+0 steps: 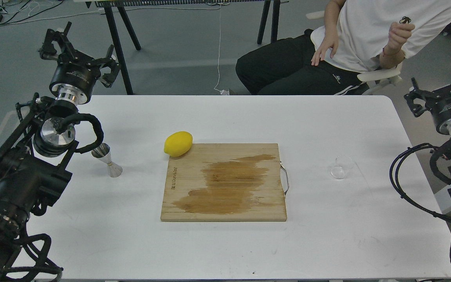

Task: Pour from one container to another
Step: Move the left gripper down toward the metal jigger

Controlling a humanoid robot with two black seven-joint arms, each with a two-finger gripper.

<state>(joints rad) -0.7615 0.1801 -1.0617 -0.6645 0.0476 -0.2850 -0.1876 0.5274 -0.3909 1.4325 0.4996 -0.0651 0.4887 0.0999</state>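
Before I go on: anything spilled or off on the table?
Yes: a dark wet-looking stain spreads across the cutting board. The lemon overhangs the board's far-left corner. Cup and jigger stand upright.

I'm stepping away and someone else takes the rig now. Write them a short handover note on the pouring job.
Left gripper: open, empty, raised past the table's far left edge.
Right gripper: open, empty, raised off the table's right side.
Glass cup: on the white table, right of the cutting board; contents can't be told.
Jigger: upright, left of the board, near the left arm.
Done: nothing grasped or poured.
Left: pick up the cup, carry it to the jigger, pour.
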